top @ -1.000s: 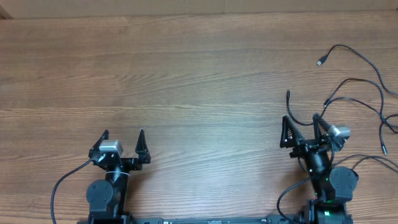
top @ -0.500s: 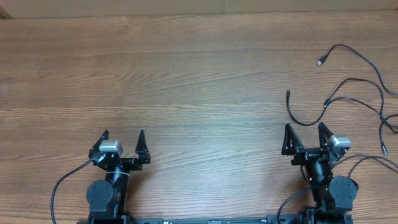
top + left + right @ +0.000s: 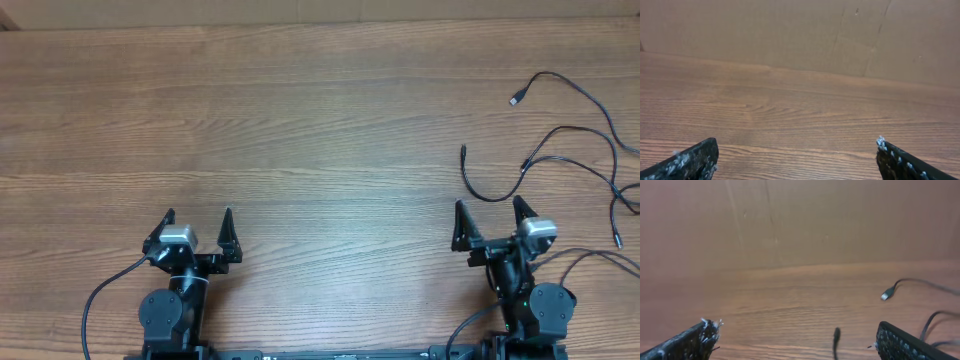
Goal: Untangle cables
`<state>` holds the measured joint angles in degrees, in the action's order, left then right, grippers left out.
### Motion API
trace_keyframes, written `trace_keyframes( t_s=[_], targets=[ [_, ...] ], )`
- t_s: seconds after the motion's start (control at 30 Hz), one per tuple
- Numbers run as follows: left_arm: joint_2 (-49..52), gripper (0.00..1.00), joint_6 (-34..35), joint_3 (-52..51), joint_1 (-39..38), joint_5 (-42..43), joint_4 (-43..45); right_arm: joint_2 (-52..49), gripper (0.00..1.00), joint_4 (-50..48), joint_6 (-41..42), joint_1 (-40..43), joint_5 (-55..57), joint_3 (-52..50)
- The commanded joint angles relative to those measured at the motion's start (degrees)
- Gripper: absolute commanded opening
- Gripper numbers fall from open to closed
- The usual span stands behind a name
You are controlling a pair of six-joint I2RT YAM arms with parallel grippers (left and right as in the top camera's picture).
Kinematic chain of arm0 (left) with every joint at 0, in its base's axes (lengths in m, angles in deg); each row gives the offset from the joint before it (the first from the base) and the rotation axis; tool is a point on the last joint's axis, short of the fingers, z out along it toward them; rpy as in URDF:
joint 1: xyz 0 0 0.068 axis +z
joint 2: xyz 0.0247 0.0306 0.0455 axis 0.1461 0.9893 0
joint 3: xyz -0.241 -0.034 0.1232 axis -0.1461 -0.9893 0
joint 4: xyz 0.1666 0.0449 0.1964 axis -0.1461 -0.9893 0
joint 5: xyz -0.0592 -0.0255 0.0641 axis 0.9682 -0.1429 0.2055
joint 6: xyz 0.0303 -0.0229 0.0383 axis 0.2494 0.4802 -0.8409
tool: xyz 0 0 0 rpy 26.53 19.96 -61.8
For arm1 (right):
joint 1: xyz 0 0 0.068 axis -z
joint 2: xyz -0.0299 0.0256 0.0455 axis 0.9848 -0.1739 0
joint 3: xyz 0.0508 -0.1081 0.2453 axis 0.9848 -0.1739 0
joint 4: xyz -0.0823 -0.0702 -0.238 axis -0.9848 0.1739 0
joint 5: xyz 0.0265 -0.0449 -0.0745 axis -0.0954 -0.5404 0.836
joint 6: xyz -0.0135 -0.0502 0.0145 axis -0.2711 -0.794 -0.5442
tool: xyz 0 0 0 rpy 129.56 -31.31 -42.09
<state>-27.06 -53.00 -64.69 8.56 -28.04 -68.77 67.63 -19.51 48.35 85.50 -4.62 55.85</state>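
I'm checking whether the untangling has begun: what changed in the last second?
The right hand drew back a little, away from the cables, open and holding nothing. Nothing was taken hold of or let go. The left hand and the cables stayed as they were.

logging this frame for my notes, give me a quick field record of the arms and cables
surface: wooden table
cables: thin black cables lying loose on the table's right side, running off the right edge
plug ends: one silver plug toward the far right
left gripper: open, empty, no cable near it
right gripper: open, empty, one cable's bend just ahead of its fingertips
held: nothing
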Motion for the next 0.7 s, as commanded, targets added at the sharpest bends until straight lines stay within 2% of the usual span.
trace_keyframes(
  t_s=[0.0,0.67],
  targets=[
    [-0.5,1.00,-1.1,-0.2,0.6,-0.3,-0.1,0.5,1.00,-0.2,-9.2,-0.2,-0.6,-0.6],
    [-0.5,1.00,-1.1,-0.2,0.6,-0.3,-0.1,0.5,1.00,-0.3,-9.0,-1.8,0.5,-0.6]
  ],
)
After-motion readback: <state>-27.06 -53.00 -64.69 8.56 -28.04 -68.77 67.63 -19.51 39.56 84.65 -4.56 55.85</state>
